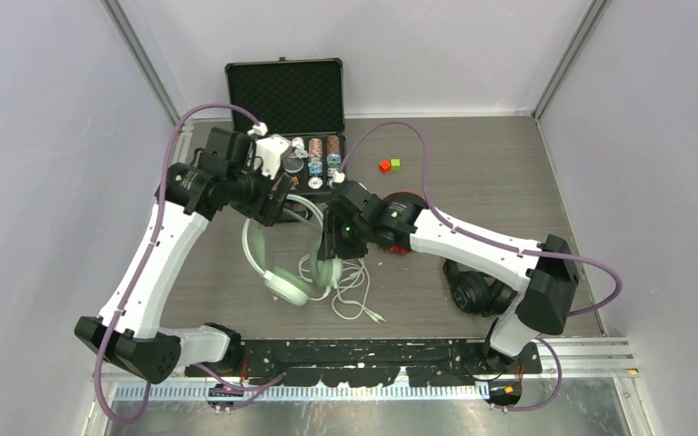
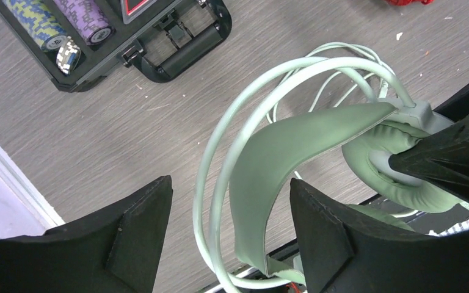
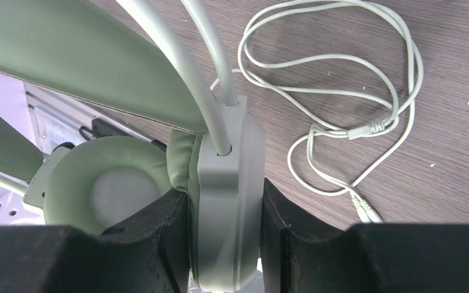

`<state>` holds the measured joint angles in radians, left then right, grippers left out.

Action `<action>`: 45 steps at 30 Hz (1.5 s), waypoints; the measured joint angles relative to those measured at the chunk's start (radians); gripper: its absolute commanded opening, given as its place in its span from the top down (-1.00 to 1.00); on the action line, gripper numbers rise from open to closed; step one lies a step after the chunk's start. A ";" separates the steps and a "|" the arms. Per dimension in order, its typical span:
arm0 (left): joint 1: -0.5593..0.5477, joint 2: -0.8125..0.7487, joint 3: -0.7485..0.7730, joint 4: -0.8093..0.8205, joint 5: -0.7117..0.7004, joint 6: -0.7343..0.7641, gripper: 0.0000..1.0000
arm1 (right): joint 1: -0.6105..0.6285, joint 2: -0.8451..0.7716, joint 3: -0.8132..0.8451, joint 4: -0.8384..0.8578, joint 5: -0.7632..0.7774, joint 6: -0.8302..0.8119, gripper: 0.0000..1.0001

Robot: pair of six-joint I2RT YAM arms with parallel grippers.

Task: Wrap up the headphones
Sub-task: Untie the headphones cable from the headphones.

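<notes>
The pale mint-green headphones are held up clear of the table, their headband arching up toward my left gripper. My right gripper is shut on one earcup housing; the other ear pad shows beside it. My left gripper is open, its fingers straddling the padded headband and thin wire bows without touching them. The pale cable lies in loose loops on the table. The red headphones lie mostly hidden under my right arm. The black headphones lie at the right.
An open black case with poker chips stands at the back, close to my left wrist; its latch edge also shows in the left wrist view. A small red cube and green cube lie behind the right arm.
</notes>
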<state>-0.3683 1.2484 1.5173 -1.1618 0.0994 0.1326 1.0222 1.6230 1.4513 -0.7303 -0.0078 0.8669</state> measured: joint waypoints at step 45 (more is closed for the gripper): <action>-0.097 0.037 0.048 -0.039 -0.167 0.103 1.00 | -0.037 -0.189 -0.097 0.079 0.004 -0.018 -0.30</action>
<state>-0.4656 1.2854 1.5658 -1.2003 -0.0677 0.2359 0.9855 1.4338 1.3548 -0.6514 -0.0040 0.8494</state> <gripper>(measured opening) 0.100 0.565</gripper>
